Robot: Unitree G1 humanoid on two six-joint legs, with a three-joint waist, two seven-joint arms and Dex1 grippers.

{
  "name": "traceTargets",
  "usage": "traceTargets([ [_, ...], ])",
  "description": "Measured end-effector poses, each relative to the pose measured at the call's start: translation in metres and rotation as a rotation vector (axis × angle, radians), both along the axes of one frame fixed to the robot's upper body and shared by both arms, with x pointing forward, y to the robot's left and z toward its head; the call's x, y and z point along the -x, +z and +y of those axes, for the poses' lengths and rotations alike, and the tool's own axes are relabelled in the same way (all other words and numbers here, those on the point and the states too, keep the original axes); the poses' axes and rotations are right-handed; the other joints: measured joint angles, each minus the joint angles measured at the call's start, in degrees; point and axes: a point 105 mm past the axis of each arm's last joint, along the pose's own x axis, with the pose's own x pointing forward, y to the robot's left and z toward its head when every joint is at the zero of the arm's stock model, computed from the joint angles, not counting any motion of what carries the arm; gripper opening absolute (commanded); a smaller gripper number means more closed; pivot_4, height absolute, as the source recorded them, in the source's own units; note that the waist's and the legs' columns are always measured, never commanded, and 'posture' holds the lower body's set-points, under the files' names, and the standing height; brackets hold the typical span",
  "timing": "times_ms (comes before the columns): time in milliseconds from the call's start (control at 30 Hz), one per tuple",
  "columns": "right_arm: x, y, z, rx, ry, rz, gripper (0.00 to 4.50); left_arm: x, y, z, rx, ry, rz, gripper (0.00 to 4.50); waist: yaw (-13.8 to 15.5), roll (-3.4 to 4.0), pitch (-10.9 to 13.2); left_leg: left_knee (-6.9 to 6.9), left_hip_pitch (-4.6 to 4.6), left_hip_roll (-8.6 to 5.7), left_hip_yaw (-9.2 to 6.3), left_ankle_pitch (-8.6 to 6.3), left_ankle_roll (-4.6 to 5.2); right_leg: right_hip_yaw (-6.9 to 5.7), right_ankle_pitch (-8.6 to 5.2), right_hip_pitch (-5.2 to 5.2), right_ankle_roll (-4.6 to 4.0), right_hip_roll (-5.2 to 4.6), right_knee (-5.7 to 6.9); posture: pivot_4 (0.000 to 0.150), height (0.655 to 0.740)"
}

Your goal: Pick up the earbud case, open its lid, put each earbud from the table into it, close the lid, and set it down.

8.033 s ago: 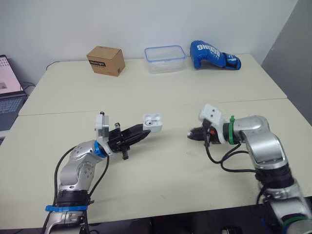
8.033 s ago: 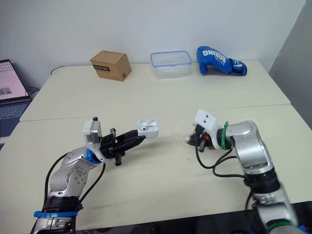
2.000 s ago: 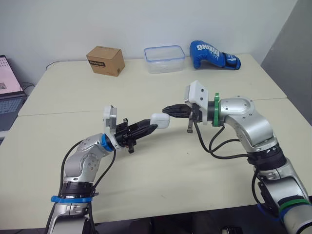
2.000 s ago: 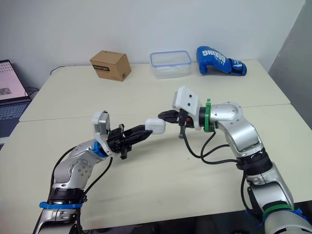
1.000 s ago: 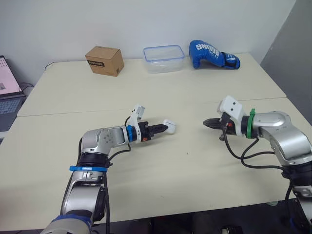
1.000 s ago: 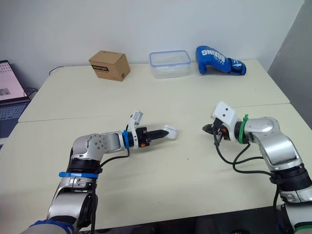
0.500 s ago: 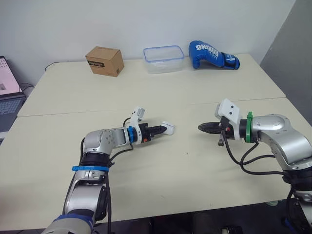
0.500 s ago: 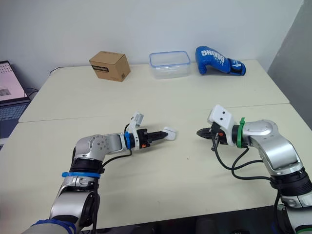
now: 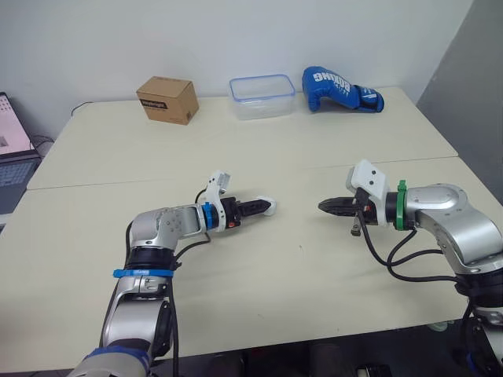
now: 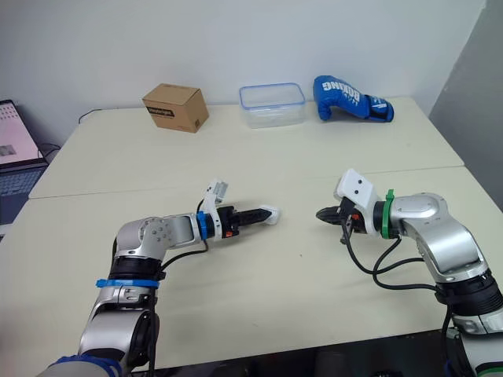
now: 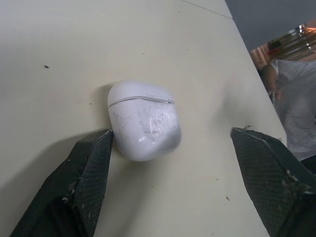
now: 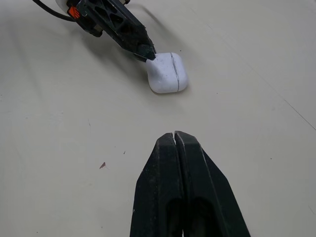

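The white earbud case (image 11: 144,121) lies on the table with its lid closed, also seen as a small white lump (image 9: 269,206) near the table's middle. My left gripper (image 11: 173,134) is open around it, jaws wide apart; one finger (image 11: 86,170) touches the case's side, the other stands well clear. My right gripper (image 9: 326,206) hovers low to the right of the case, pointing at it, shut with nothing in it. In the right wrist view its closed fingertips (image 12: 174,137) aim toward the case (image 12: 168,72) and the left gripper's tip (image 12: 143,49).
Along the table's far edge stand a cardboard box (image 9: 167,99), a clear plastic container with a blue rim (image 9: 262,96) and a blue boxing glove (image 9: 339,88). A laptop (image 9: 12,153) sits off the table's left side.
My left gripper has opened and let go of the case, which now rests on the table. My right gripper has drawn back from the case, still shut.
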Motion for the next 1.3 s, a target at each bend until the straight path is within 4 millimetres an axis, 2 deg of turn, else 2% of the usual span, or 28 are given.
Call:
traceTargets([
  [233,0.001,0.0,0.005,-0.021,0.021,-0.015,0.0,0.018,-0.005,0.038,-0.256,0.019,-0.153,3.88,-0.58,0.05,-0.03,-0.05,0.0,0.02,0.04,0.0,0.0,0.04,0.0,-0.02,0.0,-0.01,-0.04,0.15,0.7307],
  [333,0.002,-0.005,0.008,-0.043,0.018,-0.003,0.0,0.027,-0.011,0.051,-0.316,0.065,-0.253,3.88,-0.45,0.09,-0.05,-0.06,-0.02,0.01,0.02,0.0,0.0,0.04,0.0,-0.02,0.0,-0.02,-0.09,0.15,0.7307],
  [467,0.019,-0.014,0.019,-0.14,0.014,0.009,0.0,0.04,-0.018,0.072,-0.407,0.168,-0.354,3.88,-0.25,0.09,-0.05,-0.12,-0.04,0.03,-0.01,-0.01,-0.01,0.05,0.0,-0.06,-0.01,-0.03,-0.12,0.15,0.7307],
  [600,0.032,-0.031,0.021,-0.193,-0.046,0.027,0.0,0.054,-0.026,0.093,-0.513,0.264,-0.418,3.88,0.53,0.09,-0.05,-0.09,-0.04,0.01,0.05,-0.02,0.0,0.07,0.0,-0.03,-0.01,-0.04,-0.11,0.15,0.7307],
  [900,0.06,-0.055,0.018,-0.26,-0.162,0.029,0.0,0.094,-0.04,0.104,-0.506,0.379,-0.456,3.88,0.93,0.08,-0.08,-0.1,-0.02,0.0,0.05,-0.04,0.04,0.04,-0.01,0.03,-0.01,-0.03,-0.13,0.15,0.7307],
  [1133,0.072,-0.072,0.01,-0.249,-0.194,0.057,0.0,0.107,-0.044,0.108,-0.514,0.416,-0.454,3.88,0.87,0.08,-0.09,-0.1,0.02,0.01,0.07,-0.05,0.06,0.04,-0.01,0.08,-0.01,-0.01,-0.13,0.15,0.7307],
  [1300,0.073,-0.073,0.009,-0.256,-0.198,0.064,0.0,0.114,-0.044,0.112,-0.517,0.424,-0.45,3.88,0.87,0.08,-0.09,-0.09,0.02,0.01,0.03,-0.13,0.21,0.01,-0.01,0.13,-0.01,0.0,-0.14,0.15,0.7307],
])
